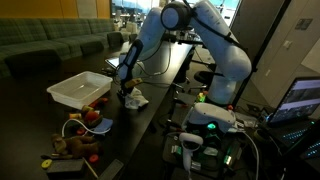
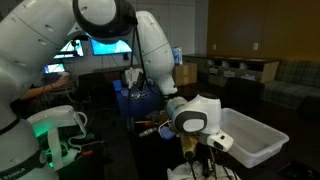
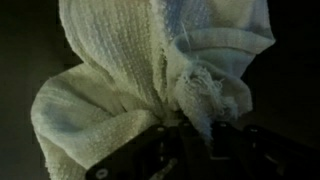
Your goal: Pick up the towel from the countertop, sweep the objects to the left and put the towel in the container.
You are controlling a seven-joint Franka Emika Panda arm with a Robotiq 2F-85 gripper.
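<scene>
Clearly towel (image 3: pixel 150 70) pinched between gripper (image 3: pixel 188 132) jaws, cloth bunched beyond tips.

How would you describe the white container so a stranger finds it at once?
Find the dark countertop below the white robot arm. Beside the claw stands the container, an open rectangular bin. Unlike the small colourful objects, it is large and white.

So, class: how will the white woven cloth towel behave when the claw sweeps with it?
Probably floppy: the white woven cloth towel bunches in soft folds at the claw. Likely light, since it is thin cloth. Its coarse weave and frayed edge look grippy, so slipping seems unlikely.
</scene>
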